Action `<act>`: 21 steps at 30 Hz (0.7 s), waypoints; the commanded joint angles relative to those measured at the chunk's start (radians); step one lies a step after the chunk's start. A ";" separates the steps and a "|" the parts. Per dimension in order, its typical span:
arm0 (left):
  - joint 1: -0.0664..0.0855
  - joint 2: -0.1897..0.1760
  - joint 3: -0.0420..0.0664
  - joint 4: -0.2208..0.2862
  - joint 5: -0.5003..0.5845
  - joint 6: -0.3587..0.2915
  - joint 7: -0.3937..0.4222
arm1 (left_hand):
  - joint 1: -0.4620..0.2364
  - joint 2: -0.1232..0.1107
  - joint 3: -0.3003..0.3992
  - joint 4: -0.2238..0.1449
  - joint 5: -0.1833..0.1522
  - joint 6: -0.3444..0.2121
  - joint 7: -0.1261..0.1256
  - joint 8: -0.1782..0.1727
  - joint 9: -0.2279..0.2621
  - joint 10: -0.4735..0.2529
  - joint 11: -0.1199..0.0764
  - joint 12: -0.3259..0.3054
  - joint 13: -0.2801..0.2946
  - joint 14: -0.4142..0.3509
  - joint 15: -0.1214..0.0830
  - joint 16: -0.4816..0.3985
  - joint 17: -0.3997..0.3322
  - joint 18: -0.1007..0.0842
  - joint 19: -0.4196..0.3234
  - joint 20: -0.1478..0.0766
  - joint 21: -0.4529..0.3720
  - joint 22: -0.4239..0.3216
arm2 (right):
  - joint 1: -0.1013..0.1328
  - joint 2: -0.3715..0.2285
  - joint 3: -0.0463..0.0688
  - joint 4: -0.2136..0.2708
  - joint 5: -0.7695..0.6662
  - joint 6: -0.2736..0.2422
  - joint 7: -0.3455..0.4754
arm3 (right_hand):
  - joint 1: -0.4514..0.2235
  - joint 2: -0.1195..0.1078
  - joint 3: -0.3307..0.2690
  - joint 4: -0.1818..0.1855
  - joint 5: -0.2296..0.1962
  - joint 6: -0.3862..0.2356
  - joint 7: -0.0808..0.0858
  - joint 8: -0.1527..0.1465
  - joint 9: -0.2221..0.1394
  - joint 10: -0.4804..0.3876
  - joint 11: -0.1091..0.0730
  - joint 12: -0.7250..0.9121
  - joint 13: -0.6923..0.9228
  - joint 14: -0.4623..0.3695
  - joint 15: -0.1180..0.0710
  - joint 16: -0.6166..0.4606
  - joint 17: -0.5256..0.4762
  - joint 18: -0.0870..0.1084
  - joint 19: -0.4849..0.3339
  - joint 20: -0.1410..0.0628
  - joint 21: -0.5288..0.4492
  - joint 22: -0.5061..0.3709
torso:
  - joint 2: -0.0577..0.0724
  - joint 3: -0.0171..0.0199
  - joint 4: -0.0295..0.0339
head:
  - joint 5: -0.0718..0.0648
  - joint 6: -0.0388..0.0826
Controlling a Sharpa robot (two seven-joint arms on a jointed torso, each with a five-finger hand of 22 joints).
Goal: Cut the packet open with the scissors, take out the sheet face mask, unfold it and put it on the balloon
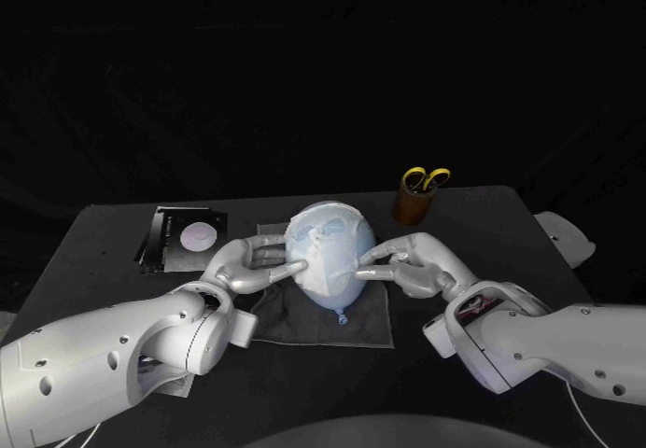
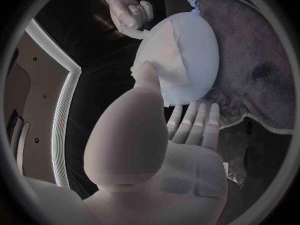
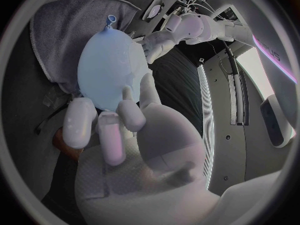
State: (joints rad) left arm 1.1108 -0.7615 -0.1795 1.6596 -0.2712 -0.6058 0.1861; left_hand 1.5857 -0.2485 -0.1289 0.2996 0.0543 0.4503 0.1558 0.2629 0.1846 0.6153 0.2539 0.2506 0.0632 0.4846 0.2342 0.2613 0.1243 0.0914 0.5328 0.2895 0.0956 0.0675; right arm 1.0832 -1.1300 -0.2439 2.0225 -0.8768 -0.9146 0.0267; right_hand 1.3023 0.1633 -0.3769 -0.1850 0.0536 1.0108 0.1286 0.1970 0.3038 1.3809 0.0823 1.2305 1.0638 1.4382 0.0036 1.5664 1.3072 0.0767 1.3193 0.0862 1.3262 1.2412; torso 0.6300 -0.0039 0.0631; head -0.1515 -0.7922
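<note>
Black table [image 1: 518, 233], grey cloth [image 1: 296, 322] under balloon [image 1: 332, 297]; backdrop apparently dark curtain.

The black table [image 1: 518, 233] carries three things. A dark grey cloth [image 1: 289, 322] lies flat near its middle, one fringed edge towards the near side. Towards the far left corner sits a flat stack of black packets [image 1: 161, 250], set a little askew to the table's edge and just apart from the cloth, with a pale round disc [image 1: 200, 235] on it. A brown cup [image 1: 411, 207] stands upright near the far edge, to the right of the cloth and well apart from the stack.
</note>
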 commanded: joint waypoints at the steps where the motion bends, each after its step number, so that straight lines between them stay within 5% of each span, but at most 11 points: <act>1: 0.000 0.003 0.000 0.005 0.001 0.003 -0.003 | 0.001 0.008 0.005 0.001 -0.001 0.009 0.136 0.005 0.001 0.007 0.002 -0.003 0.001 0.004 0.000 -0.005 -0.001 0.006 0.007 0.001 0.004 -0.002 | 0.000 0.007 0.000 0.001 -0.052 -0.009 -0.022 | -0.002 -0.001 -0.009 -0.001 -0.003 -0.007 0.001 -0.005 0.002 0.190 -0.034 0.340 0.507 0.133 -0.020 0.004 0.264 0.008 -0.001 0.004 -0.003 0.000 | 0.001 -0.0006 -0.0004 | 0.001 -0.002; 21: 0.000 0.005 0.000 0.006 0.001 0.001 -0.009 | -0.001 0.011 0.006 0.001 -0.001 0.017 0.136 0.007 0.003 0.019 0.002 -0.003 0.001 0.013 -0.001 -0.005 -0.001 0.006 0.014 0.002 0.005 -0.002 | -0.002 0.049 0.000 -0.033 -0.087 -0.022 -0.079 | 0.012 0.010 -0.018 -0.006 -0.003 0.006 -0.001 0.000 0.010 0.190 -0.035 0.340 0.507 0.133 -0.019 0.004 0.264 0.008 0.003 0.008 -0.002 0.004 | 0.001 -0.0006 -0.0001 | 0.000 -0.005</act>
State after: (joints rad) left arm 1.1108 -0.7607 -0.1796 1.6596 -0.2702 -0.6113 0.1778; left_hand 1.5857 -0.2485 -0.1278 0.3007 0.0543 0.4609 0.1592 0.2666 0.1862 0.6262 0.2573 0.2497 0.0628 0.4919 0.2342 0.2614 0.1243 0.0911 0.5401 0.2896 0.0956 0.0665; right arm 1.0824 -1.0855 -0.2438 1.9944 -0.9306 -0.9313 -0.0217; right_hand 1.3078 0.1687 -0.3875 -0.1902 0.0538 1.0109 0.1285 0.1972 0.3135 1.3809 0.0822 1.2344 1.0640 1.4382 0.0037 1.5672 1.3081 0.0761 1.3231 0.0900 1.3261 1.2438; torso 0.6307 -0.0041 0.0635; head -0.1507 -0.7956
